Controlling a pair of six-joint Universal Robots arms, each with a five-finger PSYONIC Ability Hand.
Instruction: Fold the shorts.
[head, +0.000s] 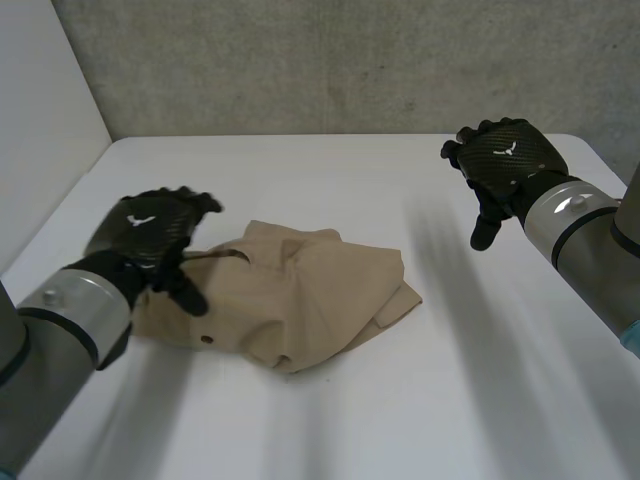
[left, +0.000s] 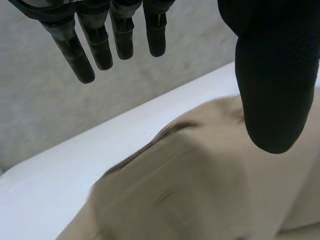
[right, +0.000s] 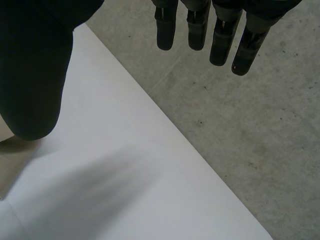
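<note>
The tan shorts (head: 300, 300) lie in a loose, rumpled heap on the white counter (head: 480, 390), a little left of its middle, with one layer lapped over another and a dark button showing near the front edge. The left hand (head: 150, 232) hangs over the left end of the shorts, palm down. From its wrist view its fingers (left: 80, 55) are straight and spread, and the thumb (left: 272, 90) stands well apart from them, so the hand is released and grasps nothing, with the cloth spread out beneath the palm. I cannot tell whether the thumb tip touches the fabric. The right hand (head: 508, 158) is raised over the far right part of the counter, well apart from the shorts, with its thumb pointing down. Its fingers (right: 222, 40) are also straight and relaxed and hold nothing, with bare counter under the palm and the grey wall (head: 350, 60) beyond the counter's edge. A sliver of tan cloth shows just beside its thumb in the right wrist view.
</note>
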